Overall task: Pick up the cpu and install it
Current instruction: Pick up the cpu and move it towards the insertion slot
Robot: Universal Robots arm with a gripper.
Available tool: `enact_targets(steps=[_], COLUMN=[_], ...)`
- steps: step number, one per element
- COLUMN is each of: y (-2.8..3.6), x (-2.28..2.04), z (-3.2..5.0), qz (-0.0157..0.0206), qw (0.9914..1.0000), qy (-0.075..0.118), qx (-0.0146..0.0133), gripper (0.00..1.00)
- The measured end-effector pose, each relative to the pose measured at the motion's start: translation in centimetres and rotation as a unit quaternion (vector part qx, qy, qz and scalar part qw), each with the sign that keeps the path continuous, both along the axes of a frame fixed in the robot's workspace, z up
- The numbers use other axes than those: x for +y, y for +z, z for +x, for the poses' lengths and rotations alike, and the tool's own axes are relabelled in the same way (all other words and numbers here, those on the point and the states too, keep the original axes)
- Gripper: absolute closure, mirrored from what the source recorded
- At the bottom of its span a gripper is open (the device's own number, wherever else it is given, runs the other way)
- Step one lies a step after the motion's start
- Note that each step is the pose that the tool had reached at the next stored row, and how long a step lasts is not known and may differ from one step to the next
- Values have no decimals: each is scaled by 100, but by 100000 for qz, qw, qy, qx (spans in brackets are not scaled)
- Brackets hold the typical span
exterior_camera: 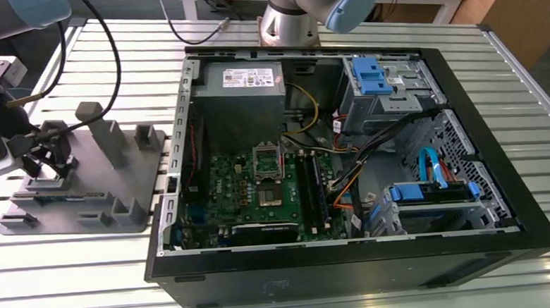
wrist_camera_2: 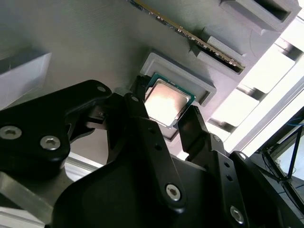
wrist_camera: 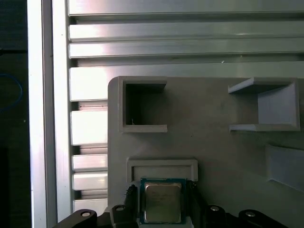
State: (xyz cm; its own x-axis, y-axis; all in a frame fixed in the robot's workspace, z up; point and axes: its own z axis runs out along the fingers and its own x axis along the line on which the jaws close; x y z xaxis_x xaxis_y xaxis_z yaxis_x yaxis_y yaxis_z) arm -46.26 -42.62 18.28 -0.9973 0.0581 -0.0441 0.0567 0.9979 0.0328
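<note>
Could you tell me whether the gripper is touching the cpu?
Cannot tell: in both wrist views the gripper straddles the cpu closely, but neither contact nor gap shows plainly.

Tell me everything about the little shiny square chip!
The cpu is a small flat square with a pale silvery metal top and a thin green border. It lies flat in a shallow framed pocket of the grey plastic tray. The black gripper straddles it on two opposite sides.
</note>
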Motion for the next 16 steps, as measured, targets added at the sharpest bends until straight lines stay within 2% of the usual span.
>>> enact_targets(steps=[4,5,16], y=[7,8,11], x=[0,0,0], z=[0,0,0], qz=[-3,-9,-3], qw=[100000,100000,100000], qy=[2,0,1], qx=[4,14,3], gripper=[47,53,53])
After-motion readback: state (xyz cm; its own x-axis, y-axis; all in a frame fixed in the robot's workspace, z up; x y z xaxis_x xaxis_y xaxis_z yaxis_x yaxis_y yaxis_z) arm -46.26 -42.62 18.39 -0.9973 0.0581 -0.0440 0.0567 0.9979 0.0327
